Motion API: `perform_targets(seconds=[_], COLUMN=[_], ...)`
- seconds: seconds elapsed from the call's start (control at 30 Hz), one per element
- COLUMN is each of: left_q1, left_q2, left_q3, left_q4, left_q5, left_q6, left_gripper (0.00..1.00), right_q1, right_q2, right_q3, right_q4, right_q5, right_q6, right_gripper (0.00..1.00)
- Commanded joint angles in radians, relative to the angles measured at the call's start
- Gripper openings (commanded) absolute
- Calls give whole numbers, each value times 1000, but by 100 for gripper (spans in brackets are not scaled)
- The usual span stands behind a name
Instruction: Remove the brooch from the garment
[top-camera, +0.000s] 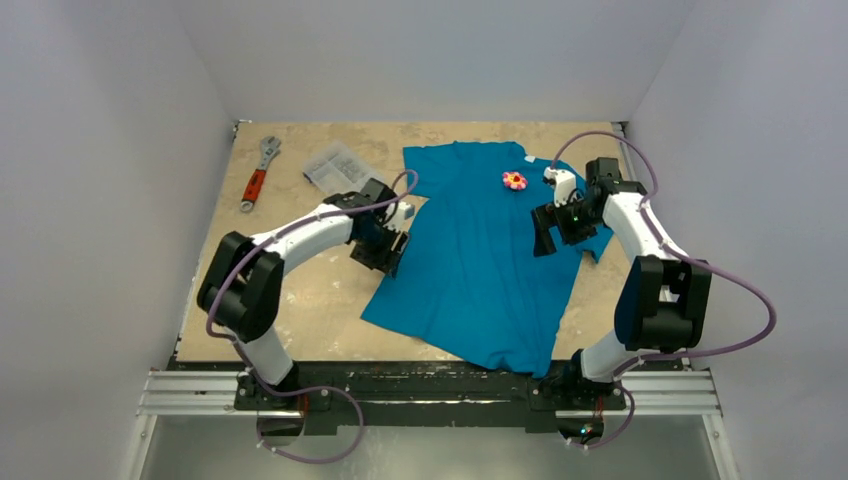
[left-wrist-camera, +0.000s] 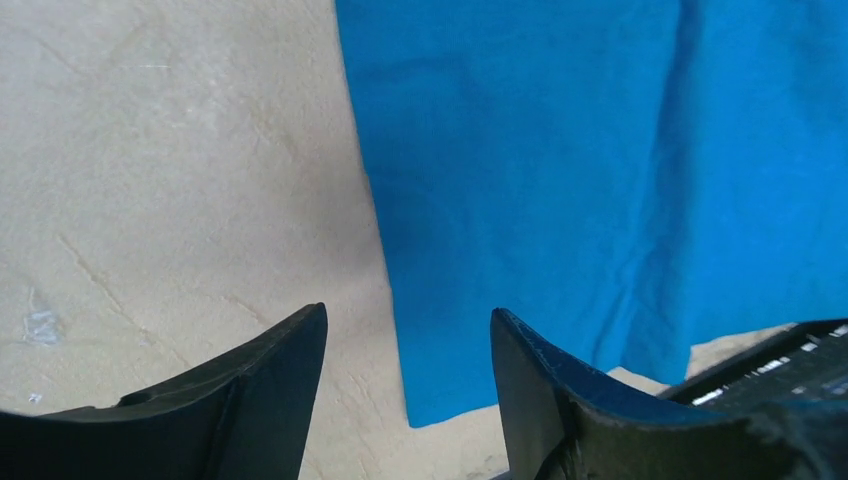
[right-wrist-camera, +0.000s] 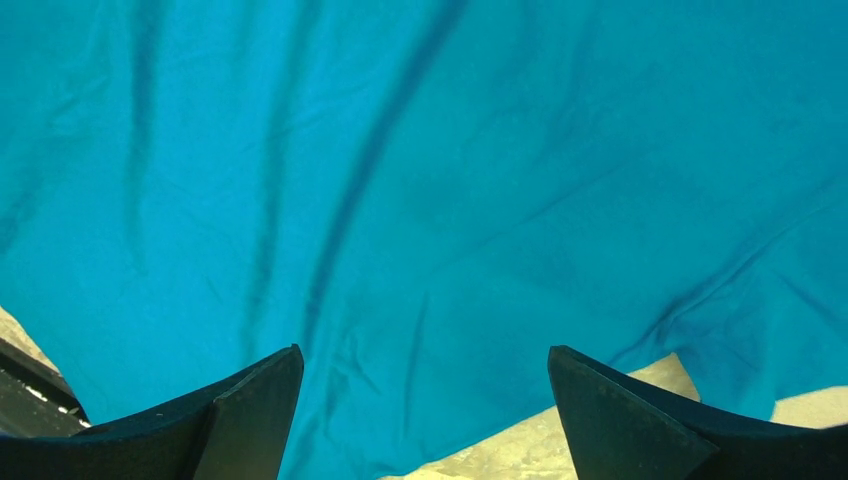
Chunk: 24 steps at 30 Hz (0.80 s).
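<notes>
The teal-blue garment (top-camera: 480, 255) lies flat in the middle of the table. The pink-red brooch (top-camera: 514, 180) with a yellow centre sits on its upper right part, near the collar. My left gripper (top-camera: 385, 252) is open and empty, over the garment's left edge; the cloth edge (left-wrist-camera: 400, 300) runs between its jaws. My right gripper (top-camera: 545, 235) is open and empty above the garment's right side, short of the brooch; its view shows mostly cloth (right-wrist-camera: 420, 200). The brooch is out of both wrist views.
A red-handled wrench (top-camera: 258, 175) and a clear case of small parts (top-camera: 335, 165) lie at the back left of the tan table (top-camera: 300, 290). White walls close in on three sides.
</notes>
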<state>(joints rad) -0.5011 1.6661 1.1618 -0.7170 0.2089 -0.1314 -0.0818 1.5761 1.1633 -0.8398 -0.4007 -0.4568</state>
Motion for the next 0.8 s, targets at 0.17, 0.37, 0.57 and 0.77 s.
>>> perform_targets(seconds=[0.17,0.37,0.57,0.77], left_q1=[-166,-206,-193,-139], left_q2=[104,189,268,266], left_q3=[42,64,156,150], left_q4=[49,25,-122,-260], left_q5=[-311,-342,-291,-259], left_q6=[-25,-5,43,121], left_gripper=[60,50,28,1], right_q1=[-12,-13,-13,-17], right_q2=[2,-7,38,89], right_q3=[68,47,54,110], right_q4=[-27,-12,-7,0], right_q5=[46,77,121,189], right_q6=[19,8,-25,-57], right_gripper=[97,97,97,97])
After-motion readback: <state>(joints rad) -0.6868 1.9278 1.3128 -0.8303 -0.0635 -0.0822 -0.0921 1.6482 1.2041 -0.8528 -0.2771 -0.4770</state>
